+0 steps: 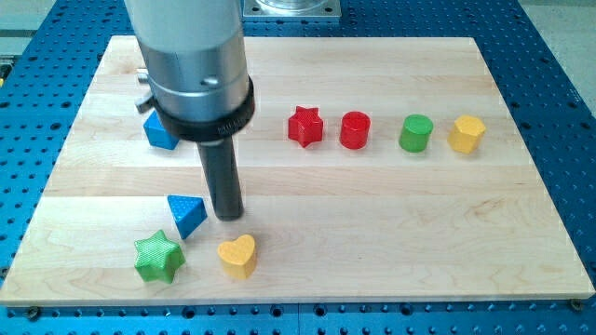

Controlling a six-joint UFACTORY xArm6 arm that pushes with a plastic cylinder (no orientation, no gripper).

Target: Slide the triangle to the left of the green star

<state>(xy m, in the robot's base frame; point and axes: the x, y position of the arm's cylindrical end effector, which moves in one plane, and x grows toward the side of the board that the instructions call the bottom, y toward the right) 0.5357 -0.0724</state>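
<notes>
Camera view, my tip (228, 215) beside ridged blue triangle (186, 215), above and right of green star (157, 257).

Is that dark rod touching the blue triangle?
Cannot tell. In the camera view my tip sits just right of the blue triangle; any gap is too slim to judge.

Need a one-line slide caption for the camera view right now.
My tip stands just right of the blue triangle, which sits above and right of the green star, near the yellow heart.
</notes>
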